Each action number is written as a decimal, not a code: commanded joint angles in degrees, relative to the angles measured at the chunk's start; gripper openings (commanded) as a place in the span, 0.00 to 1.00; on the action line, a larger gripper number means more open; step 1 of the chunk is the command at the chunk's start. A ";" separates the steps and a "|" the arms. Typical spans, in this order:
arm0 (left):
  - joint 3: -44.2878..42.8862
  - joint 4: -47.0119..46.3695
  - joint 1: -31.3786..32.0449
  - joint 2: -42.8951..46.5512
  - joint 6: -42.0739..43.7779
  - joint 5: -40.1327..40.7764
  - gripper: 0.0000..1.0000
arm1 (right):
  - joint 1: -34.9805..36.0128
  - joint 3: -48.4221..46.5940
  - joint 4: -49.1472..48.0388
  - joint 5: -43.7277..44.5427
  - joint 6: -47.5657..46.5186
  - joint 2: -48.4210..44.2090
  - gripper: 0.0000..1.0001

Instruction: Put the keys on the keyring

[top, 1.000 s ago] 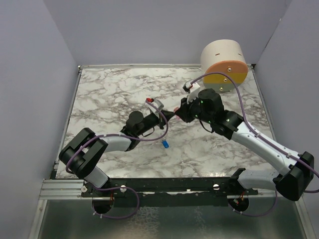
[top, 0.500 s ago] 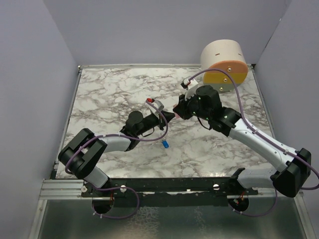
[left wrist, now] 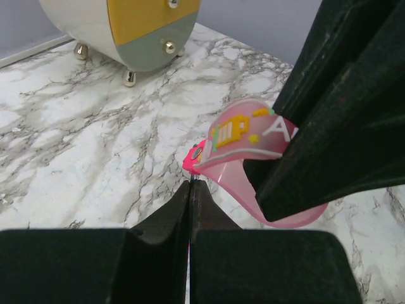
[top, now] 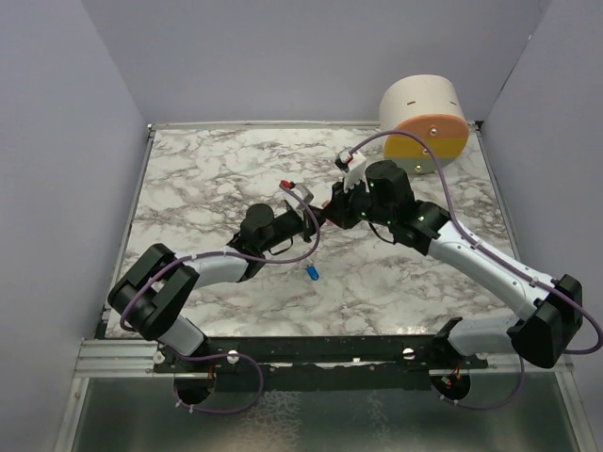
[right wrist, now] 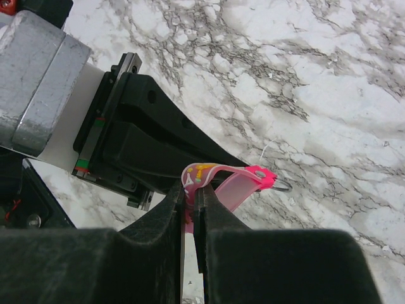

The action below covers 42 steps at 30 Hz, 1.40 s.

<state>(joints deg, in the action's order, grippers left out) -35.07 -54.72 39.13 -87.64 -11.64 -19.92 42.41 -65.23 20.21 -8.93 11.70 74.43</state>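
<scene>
The keyring's pink tag [left wrist: 243, 136] hangs bent between both grippers, well above the marble table [top: 207, 179]. My right gripper [right wrist: 188, 190] is shut on the tag's [right wrist: 237, 183] looped end. The silver wire ring [right wrist: 282, 185] sticks out of the tag's bright pink tip. My left gripper [left wrist: 190, 185] is shut, its tips pinching the thin wire just under that tip. In the top view the left gripper [top: 317, 218] and right gripper [top: 331, 210] meet tip to tip at mid-table. The blue-headed key [top: 311, 273] lies loose on the table, near of them.
A round cream drum with a yellow and orange face and small brass feet [top: 424, 118] lies on its side at the back right corner; it also shows in the left wrist view [left wrist: 133, 28]. Grey walls enclose the table on three sides.
My right gripper has moved left and slightly farther back, closing up on the left gripper. The left gripper has edged farther back. The key has not moved.
</scene>
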 commanded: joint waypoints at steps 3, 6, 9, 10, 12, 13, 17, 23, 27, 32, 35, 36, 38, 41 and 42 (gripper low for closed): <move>-2.77 4.87 0.09 1.57 1.69 3.51 0.00 | 0.47 -0.92 0.86 -1.02 -0.21 -2.35 0.01; -2.56 5.35 -0.07 2.20 1.68 4.22 0.00 | 0.46 -0.03 1.82 4.22 0.09 -4.16 0.01; -1.48 5.41 -0.20 3.47 1.87 4.15 0.00 | 0.48 0.67 3.26 10.19 0.49 -5.51 0.01; -1.08 5.34 -0.20 4.00 1.95 3.98 0.00 | 0.40 0.58 4.07 12.00 0.60 -5.54 0.01; -0.15 5.32 -0.16 5.29 2.06 3.35 0.00 | 0.39 0.59 4.89 14.80 0.93 -5.35 0.01; 0.31 5.32 -0.20 5.89 2.14 3.17 0.00 | 0.39 0.46 5.31 15.58 1.07 -5.18 0.01; 2.40 5.39 -0.20 8.82 2.70 3.23 0.00 | 0.38 0.46 5.99 18.45 2.10 -4.24 0.01; 4.00 6.27 -0.20 11.64 3.64 2.64 0.00 | 0.39 0.55 5.24 19.52 2.30 -3.35 0.01; 4.92 6.78 -0.20 12.53 4.99 4.36 0.00 | 0.39 1.04 4.99 19.69 2.33 -3.16 0.01; 5.62 6.74 -0.20 13.04 6.97 6.01 0.00 | 0.39 2.26 4.30 19.50 2.67 -2.30 0.01; 6.01 6.81 -0.20 13.71 7.63 6.93 0.00 | 0.39 3.21 3.44 19.44 3.01 -1.50 0.01; 6.17 6.82 -0.20 13.98 7.80 7.07 0.00 | 0.39 3.65 3.10 19.39 3.04 -1.22 0.01; 6.25 6.74 -0.20 14.51 7.94 6.98 0.00 | 0.39 4.16 2.84 19.18 3.25 -0.34 0.01; 6.27 6.80 -0.20 15.05 8.11 6.38 0.00 | 0.39 4.32 2.43 18.64 3.66 0.87 0.01; 6.30 6.77 -0.20 15.18 8.12 6.12 0.00 | 0.39 4.32 2.32 18.72 3.73 1.09 0.01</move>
<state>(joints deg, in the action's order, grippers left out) -29.17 -47.40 39.07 -74.41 -4.75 -14.09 42.44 -61.56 24.86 8.82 14.35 74.28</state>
